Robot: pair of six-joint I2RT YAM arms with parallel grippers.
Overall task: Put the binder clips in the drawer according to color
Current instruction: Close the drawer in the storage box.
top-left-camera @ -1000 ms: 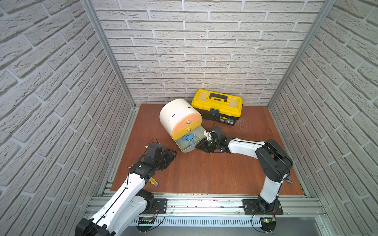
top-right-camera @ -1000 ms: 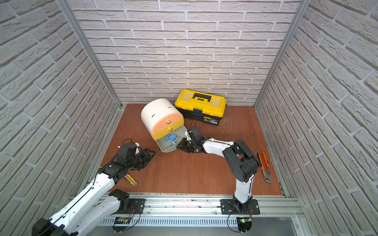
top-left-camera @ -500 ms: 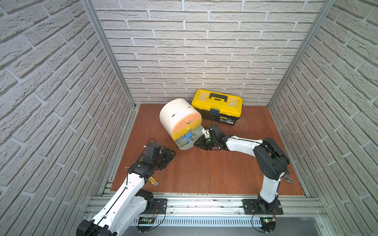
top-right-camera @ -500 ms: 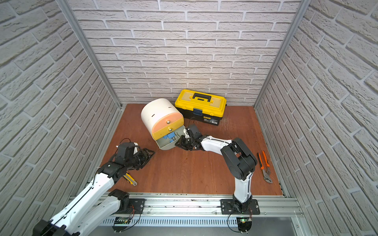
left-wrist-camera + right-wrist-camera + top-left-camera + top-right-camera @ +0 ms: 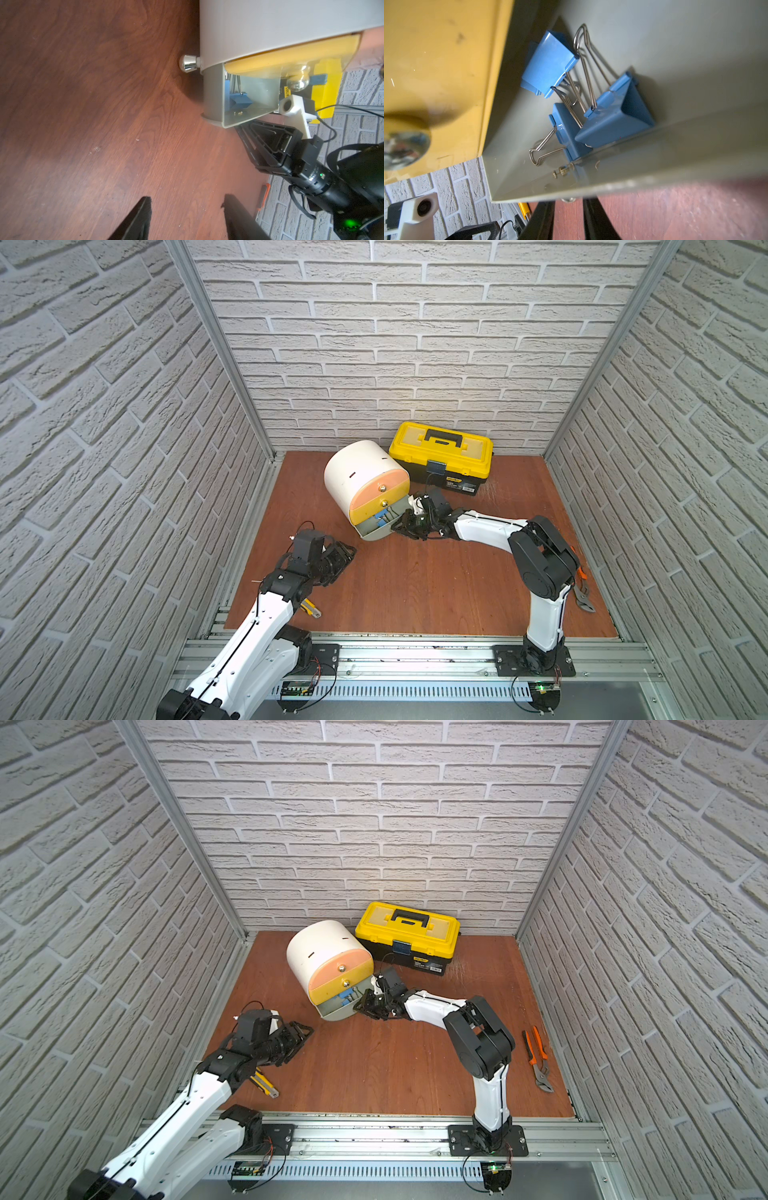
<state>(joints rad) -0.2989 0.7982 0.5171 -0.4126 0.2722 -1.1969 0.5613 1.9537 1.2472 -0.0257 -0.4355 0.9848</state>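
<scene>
- Brick bay, brown desk [image 5: 415, 593]; drawer cabinet [image 5: 361, 472], grey drawer [image 5: 374, 533] pulled out.
- Top views: blue specks inside; right wrist view resolves three blue binder clips [image 5: 612, 122].
- Right claw [image 5: 398, 526] clamps grey drawer's knob [image 5: 568, 200].
- Left claw [image 5: 348, 551] before cabinet, parted, empty.

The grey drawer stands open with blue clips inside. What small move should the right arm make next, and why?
Probably push the grey drawer shut: three blue binder clips lie inside, the right gripper is at its knob, and no loose clips show on the table.
</scene>
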